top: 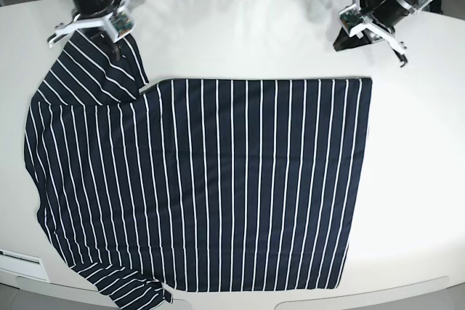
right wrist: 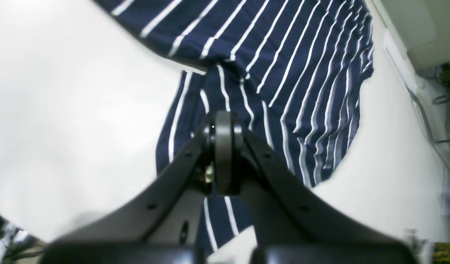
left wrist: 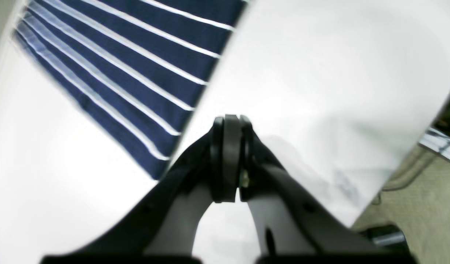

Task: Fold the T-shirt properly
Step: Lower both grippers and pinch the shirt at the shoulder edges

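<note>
You are looking down at a white table (top: pixel 240 34) with the T-shirt (top: pixel 211 179) spread flat across most of it. The shirt is dark navy with thin white stripes that run from the far side toward the near edge in the base view. Its body forms a broad rectangle in the middle of the table. One sleeve (top: pixel 102 63) reaches toward the far left corner, and another sleeve (top: pixel 131 292) lies at the near left, close to the table's near edge. The shirt's left side is slightly rumpled; its right edge is straight.

Your right gripper (top: pixel 110 50) is at the far left of the scene, above or on the far-left sleeve. In the right wrist view its jaws are pressed together with no gap, and the striped sleeve (right wrist: pixel 283 73) lies directly beneath them. You cannot tell from these views whether any cloth is pinched between them.

Your left gripper (top: pixel 341 43) is at the far right, over bare table just beyond the shirt's far right corner. In the left wrist view its jaws (left wrist: pixel 230 157) are closed on nothing, with the shirt's straight edge (left wrist: pixel 137 73) just to their left.
</note>
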Robot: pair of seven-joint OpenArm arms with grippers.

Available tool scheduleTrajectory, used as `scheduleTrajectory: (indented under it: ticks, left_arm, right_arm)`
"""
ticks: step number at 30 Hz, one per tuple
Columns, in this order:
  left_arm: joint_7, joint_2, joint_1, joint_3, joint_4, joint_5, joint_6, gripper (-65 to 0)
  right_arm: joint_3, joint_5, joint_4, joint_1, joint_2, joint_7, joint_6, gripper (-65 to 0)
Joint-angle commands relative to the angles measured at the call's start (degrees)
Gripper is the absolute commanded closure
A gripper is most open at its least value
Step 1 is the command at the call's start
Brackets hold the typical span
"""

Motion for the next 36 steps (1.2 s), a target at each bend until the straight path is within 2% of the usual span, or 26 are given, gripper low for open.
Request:
scheduleTrajectory:
  ticks: [1, 5, 10, 13, 14, 15, 16, 20, 22, 26, 30, 36]
  left_arm:
    - [-1.31, -0.76, -0.81, -0.42, -0.63, -0.04, -0.72, 0.0]
    - [-5.38, -1.99, -4.9, -0.37, -7.17, 0.72, -5.22, 0.0]
    - [-14.25, -3.87, -10.56, -0.33, -15.15, 6.78, -13.0, -0.5]
    - [-18.4, -5.55, -13.35, -0.33, -18.43, 8.04, -15.65, -22.3]
    - [-19.54, -6.16, -14.01, -0.33, -18.91, 8.02, -15.65, -29.3]
    - [-20.2, -6.78, -14.4, -0.33, -19.1, 8.02, -15.58, -33.3]
    - [-20.17, -7.52, -14.75, -0.33, -19.1, 8.04, -15.61, -33.9]
    - [-20.59, -10.95, -15.34, 0.42, -19.08, 8.2, -15.72, -33.8]
    - [-20.57, -12.92, -16.15, 2.86, -19.1, 10.69, -15.13, -33.9]
    - [-20.31, -16.17, -20.44, 12.15, -20.2, 15.87, -9.99, -33.9]
    - [-20.22, -16.74, -27.41, 22.18, -23.43, 20.06, -8.79, -33.9]
    - [-20.15, -16.59, -37.27, 33.33, -27.93, 21.05, -8.5, -33.9]
  right_arm:
    - [1.9, 1.99, 1.03, -0.48, 0.52, 1.75, 1.33, 0.0]
    - [7.04, 9.88, 1.01, -0.81, 0.52, 1.9, 7.06, 0.0]
    - [7.67, 10.71, 0.81, -2.56, 0.5, 1.95, 9.18, 0.0]
    - [7.67, 10.73, 0.81, -2.56, 0.48, 1.9, 9.66, 0.0]
    - [7.67, 10.73, 0.81, -2.56, 0.48, 1.9, 9.6, 0.0]
    - [7.67, 10.75, 0.81, -2.56, 0.48, 1.88, 9.64, 0.0]
    - [7.67, 10.78, 0.81, -2.58, 0.46, 1.84, 9.7, 0.0]
    - [7.67, 10.86, 0.81, -2.58, 0.35, 1.38, 11.15, 0.0]
    - [7.67, 11.98, 0.81, -2.56, 0.31, 0.98, 11.41, 0.0]
    - [7.65, 12.02, 0.81, -2.58, 0.26, 0.79, 11.56, 0.0]
    - [7.67, 12.0, 0.81, -2.58, 0.15, 0.31, 11.56, 0.0]
    - [7.67, 12.02, 0.81, -2.73, 0.13, -0.68, 11.56, 0.0]
